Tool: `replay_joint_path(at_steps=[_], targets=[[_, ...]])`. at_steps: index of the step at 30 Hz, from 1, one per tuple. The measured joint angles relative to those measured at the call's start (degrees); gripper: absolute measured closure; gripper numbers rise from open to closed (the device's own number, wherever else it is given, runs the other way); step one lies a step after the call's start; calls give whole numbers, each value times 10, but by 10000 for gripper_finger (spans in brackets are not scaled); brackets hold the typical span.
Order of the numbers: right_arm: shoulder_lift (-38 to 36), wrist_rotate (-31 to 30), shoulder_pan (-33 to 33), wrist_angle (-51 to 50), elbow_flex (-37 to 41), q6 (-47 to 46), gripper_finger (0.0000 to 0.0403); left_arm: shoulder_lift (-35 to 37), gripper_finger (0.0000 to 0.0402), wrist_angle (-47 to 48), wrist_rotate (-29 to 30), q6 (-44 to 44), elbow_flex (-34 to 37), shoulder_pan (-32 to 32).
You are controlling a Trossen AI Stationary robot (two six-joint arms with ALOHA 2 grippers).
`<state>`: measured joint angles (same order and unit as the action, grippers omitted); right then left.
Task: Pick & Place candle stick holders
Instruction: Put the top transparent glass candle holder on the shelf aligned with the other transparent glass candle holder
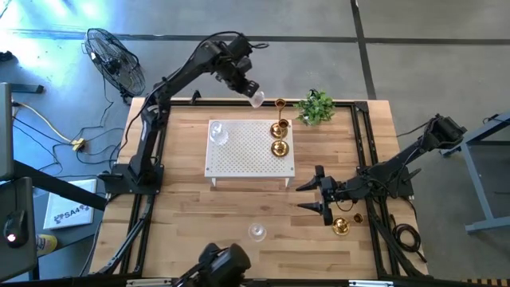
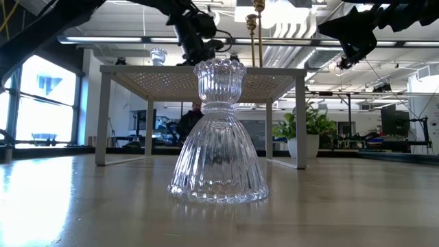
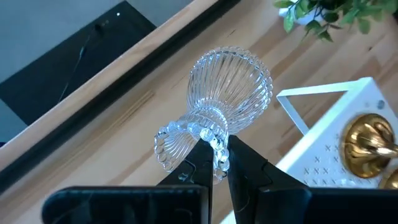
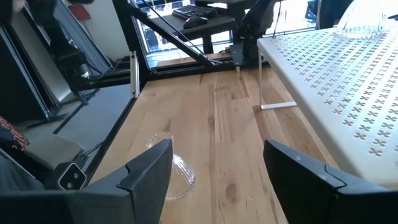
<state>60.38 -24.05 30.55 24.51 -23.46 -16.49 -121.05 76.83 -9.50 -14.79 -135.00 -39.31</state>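
**Glass holder up in your left gripper, far edge**

Your left gripper [image 1: 252, 93] is clamped on a clear glass holder [image 1: 257, 100] above the table's far edge, beside the white perforated platform [image 1: 249, 151]. Gold holders [image 1: 279, 137] crowd that platform's corner, plant [image 1: 316, 107] nearby. Your right gripper [image 1: 309, 196] sits wide, empty.

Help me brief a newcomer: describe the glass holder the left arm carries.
Start at the white perforated platform; just past its far edge, beside the plant, the left pincer grips a ribbed clear glass candle holder. It alone hangs tilted in the air.
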Motion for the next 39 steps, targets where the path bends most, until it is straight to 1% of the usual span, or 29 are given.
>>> replay_joint_path(at_steps=[9,18,21,25,30,39], targets=[[0,0,0,0,0,0,157,74,385,-3,-2,1,0,5],[0,0,0,1,0,-1,157,149,385,4,2,10,0,36],[0,-8,0,1,0,-1,157,170,385,16,16,11,0,59],[0,-24,0,1,0,-2,157,195,385,54,54,22,0,89],[0,-26,0,1,0,-2,157,217,385,99,99,23,0,129],[0,-26,0,1,0,-2,157,245,385,102,102,18,0,194]])
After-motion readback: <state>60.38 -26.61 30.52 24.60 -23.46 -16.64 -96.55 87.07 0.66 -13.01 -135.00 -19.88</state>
